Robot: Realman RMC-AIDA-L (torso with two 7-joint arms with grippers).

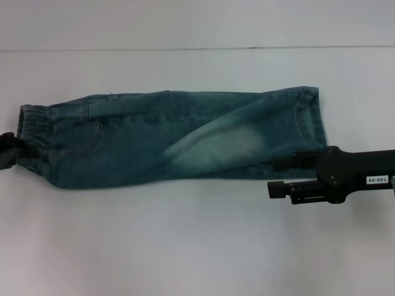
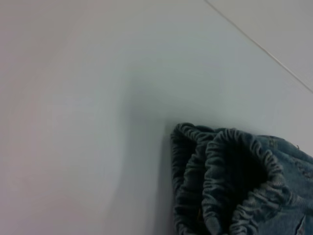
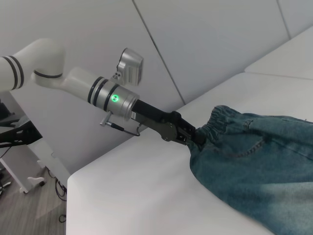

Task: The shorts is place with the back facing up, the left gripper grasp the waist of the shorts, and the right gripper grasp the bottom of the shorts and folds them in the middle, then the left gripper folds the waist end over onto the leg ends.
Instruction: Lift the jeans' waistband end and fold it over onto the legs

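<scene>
While left gripper (image 3: 195,137) pinches waist (image 1: 32,132), right gripper (image 1: 279,177) flanks shorts (image 1: 173,139).

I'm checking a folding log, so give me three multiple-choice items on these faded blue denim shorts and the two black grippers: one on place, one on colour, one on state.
1. Where does the ruffled elastic waist of the faded blue denim shorts lie?
A robot's left end
B robot's right end
C table centre

2. What colour is the light on the left arm's silver wrist?
A red
B green
C yellow

3. How is the black right gripper?
A shut on the waist
B open by the leg ends
C out of view

Answers:
1 A, the left gripper holds it there.
2 B, it glows green.
3 B, its fingers stand apart beside the hem.
</scene>
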